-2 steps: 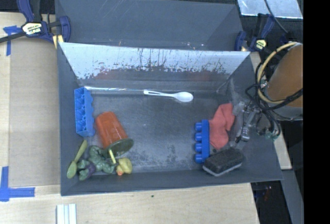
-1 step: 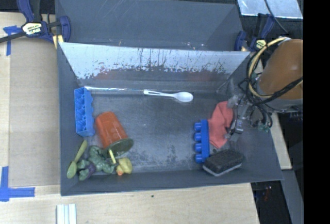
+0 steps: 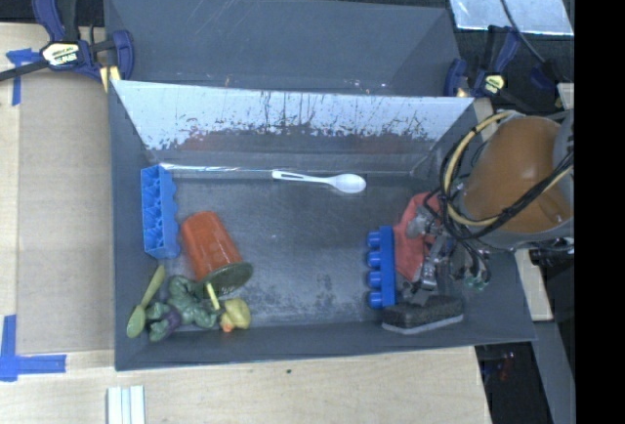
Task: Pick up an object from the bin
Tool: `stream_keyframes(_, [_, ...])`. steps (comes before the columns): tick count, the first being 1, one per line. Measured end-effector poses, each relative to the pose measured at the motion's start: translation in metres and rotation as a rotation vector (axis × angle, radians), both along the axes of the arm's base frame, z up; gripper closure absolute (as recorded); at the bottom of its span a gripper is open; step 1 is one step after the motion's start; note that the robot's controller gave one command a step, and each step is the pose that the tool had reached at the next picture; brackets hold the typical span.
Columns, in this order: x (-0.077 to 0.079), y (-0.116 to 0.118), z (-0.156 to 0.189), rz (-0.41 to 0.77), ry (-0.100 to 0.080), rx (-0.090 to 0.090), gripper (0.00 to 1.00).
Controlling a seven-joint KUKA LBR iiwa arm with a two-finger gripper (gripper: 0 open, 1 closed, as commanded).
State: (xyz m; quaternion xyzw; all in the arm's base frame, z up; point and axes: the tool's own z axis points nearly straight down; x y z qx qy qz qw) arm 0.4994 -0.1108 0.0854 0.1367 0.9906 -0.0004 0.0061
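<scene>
My gripper (image 3: 428,274) is low in the bin's front right corner, under the arm's orange cover and cables. Just to its left a blue knobbed block (image 3: 381,268) stands on edge, close to or touching the gripper. A flat dark grey pad-like thing (image 3: 422,317) lies directly below the gripper against the front wall. A red thing (image 3: 414,214) shows partly behind the cables, just beyond the gripper. Whether anything is held is hidden.
A white plastic spoon (image 3: 330,181) lies along the back wall. At the left stand a blue studded brick plate (image 3: 158,212) and an orange cup (image 3: 207,243) on its side. A small heap of green and yellow toys (image 3: 190,305) fills the front left corner.
</scene>
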Motion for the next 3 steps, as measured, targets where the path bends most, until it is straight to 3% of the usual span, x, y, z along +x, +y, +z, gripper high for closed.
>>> stream_keyframes(1, [0.043, -0.018, -0.006, 0.064, -0.014, -0.01, 1.0])
stream_keyframes(2, [0.043, -0.018, -0.006, 0.065, -0.014, -0.01, 1.0])
stream_keyframes(3, [0.033, -0.019, 0.069, 0.086, -0.01, -0.009, 1.0])
